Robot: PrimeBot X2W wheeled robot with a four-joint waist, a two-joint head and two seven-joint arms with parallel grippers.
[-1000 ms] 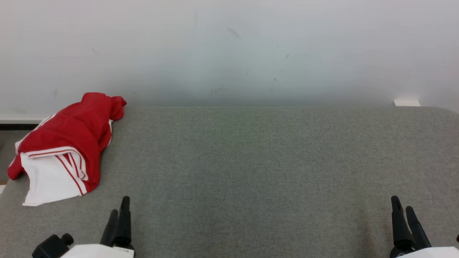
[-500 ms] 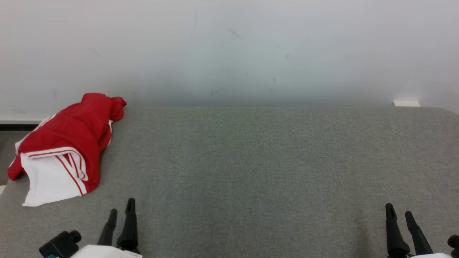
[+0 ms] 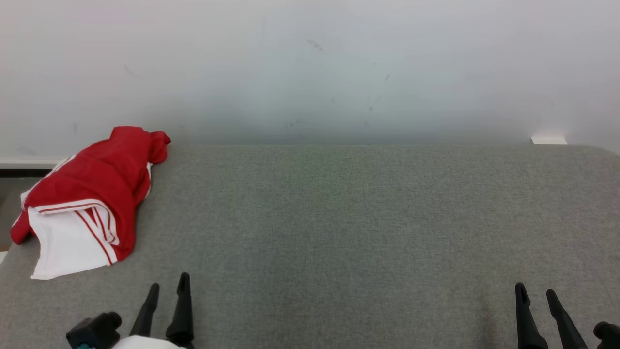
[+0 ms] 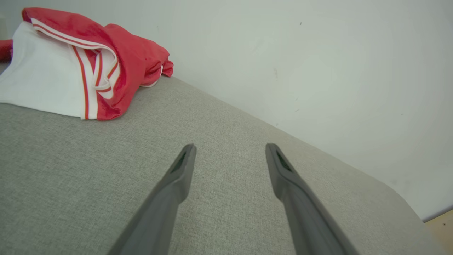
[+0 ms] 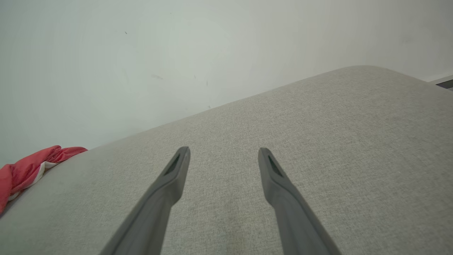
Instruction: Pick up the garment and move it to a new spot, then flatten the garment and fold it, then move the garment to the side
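The garment (image 3: 87, 194) is a red and white piece with striped trim, lying bunched at the far left of the grey padded table (image 3: 339, 218); its left side hangs over the table's edge. In the left wrist view the garment (image 4: 81, 60) lies at the upper left, well apart from the fingers. My left gripper (image 3: 168, 288) is open at the lower left, its fingers spread over bare fabric (image 4: 229, 148). My right gripper (image 3: 534, 291) is open at the lower right, far from the garment (image 5: 28, 170), which shows at that view's left edge.
A pale wall (image 3: 310, 68) rises directly behind the table's far edge. The table's right corner is rounded (image 3: 600, 150). A dark strip and floor (image 3: 14, 174) lie beyond the table's left edge.
Both grippers have drawn back toward the bottom of the head view, and each has turned a little, its fingers still open. The garment has not moved.
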